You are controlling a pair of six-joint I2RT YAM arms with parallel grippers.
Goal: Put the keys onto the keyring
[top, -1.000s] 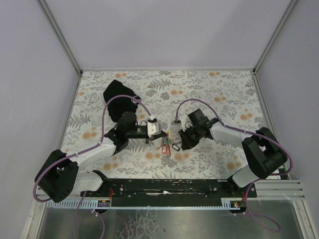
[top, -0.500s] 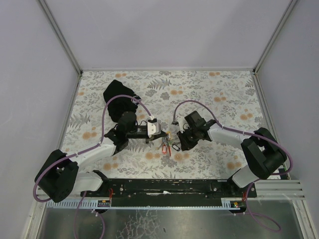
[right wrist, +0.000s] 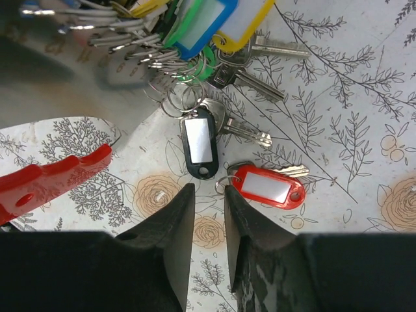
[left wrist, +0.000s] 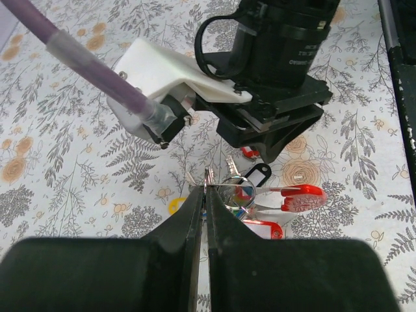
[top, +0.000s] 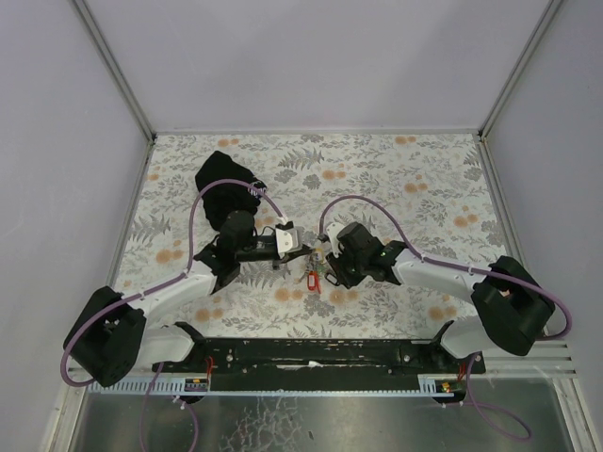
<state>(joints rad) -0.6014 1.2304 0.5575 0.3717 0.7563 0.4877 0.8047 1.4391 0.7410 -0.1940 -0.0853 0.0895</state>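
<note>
My left gripper (left wrist: 207, 190) is shut on the edge of the metal keyring (left wrist: 235, 192), held well above the table. Several keys hang bunched from it, with blue (right wrist: 198, 26), yellow (right wrist: 246, 21) and green tags. Two keys lie loose on the cloth: one with a black tag (right wrist: 198, 143) and one with a red tag (right wrist: 266, 187). My right gripper (right wrist: 209, 195) points down just in front of these two, its jaws a narrow gap apart with nothing between them. In the top view both grippers (top: 306, 252) (top: 325, 268) meet at the key cluster (top: 314, 275).
A red plastic tool (right wrist: 52, 179) hangs over the floral cloth beside the ring. The black cloth pouch (top: 224, 184) sits at the back left, behind the left arm. Grey walls close off the table on three sides.
My right arm has swung left toward the keys, and its jaws have parted slightly. The left gripper has stayed where it was, still shut.
</note>
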